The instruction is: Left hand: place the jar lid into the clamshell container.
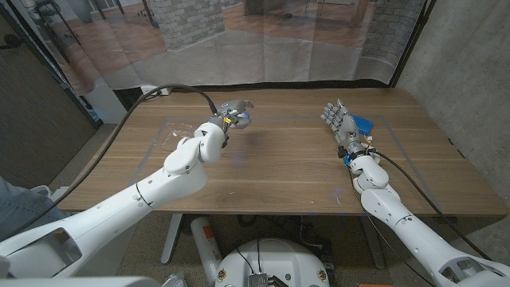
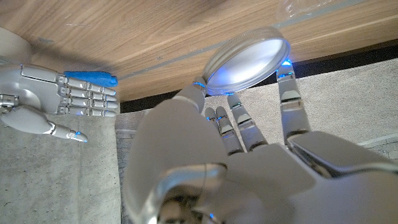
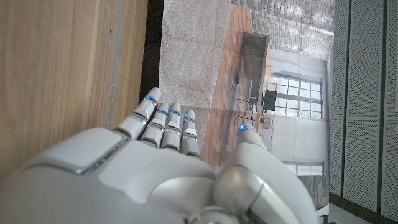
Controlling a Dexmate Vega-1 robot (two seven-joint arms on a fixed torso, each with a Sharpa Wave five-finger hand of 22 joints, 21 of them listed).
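My left hand (image 1: 232,116) is raised over the table's middle left and pinches the round silvery jar lid (image 2: 249,58) by its rim between thumb and a finger; in the head view the lid (image 1: 237,112) is small and partly hidden among the fingers. The clear clamshell container (image 1: 170,137) shows only as a faint outline on the table, to the left of that hand. A transparent edge (image 2: 300,6) that may be the container shows in the left wrist view. My right hand (image 1: 340,121) (image 3: 168,162) is held above the table at the right, fingers stretched out and empty.
A blue object (image 1: 363,123) (image 2: 91,78) lies right beside my right hand (image 2: 56,102). The wooden table (image 1: 279,171) ends at a dark gap before a backdrop printed with a room scene at the back. A person's clothing (image 1: 16,209) shows at the left edge.
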